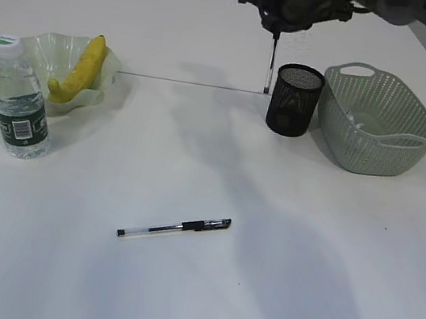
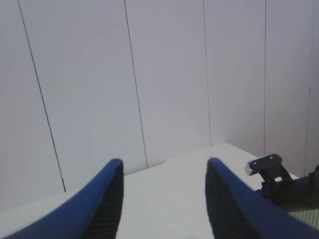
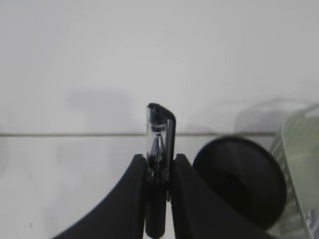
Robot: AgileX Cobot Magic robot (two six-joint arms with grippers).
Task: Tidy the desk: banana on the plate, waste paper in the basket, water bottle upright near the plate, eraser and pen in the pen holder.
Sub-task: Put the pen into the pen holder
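My right gripper (image 1: 278,27) (image 3: 159,158) is shut on a clear black-capped pen (image 1: 271,63) (image 3: 160,129), which hangs upright just left of the black mesh pen holder (image 1: 295,100) (image 3: 239,179). A second pen (image 1: 175,228) lies flat on the table's middle. The banana (image 1: 81,70) rests on the pale green plate (image 1: 48,46). Beside the plate the water bottle (image 1: 19,103) stands upright. A green basket (image 1: 376,121) (image 3: 299,164) sits right of the holder, and I cannot make out what is in it. The eraser is out of view. My left gripper (image 2: 164,167) is open and empty, facing the wall.
A seam between two tabletops (image 1: 193,83) runs behind the plate and holder. In the left wrist view, my black right gripper shows at the right edge.
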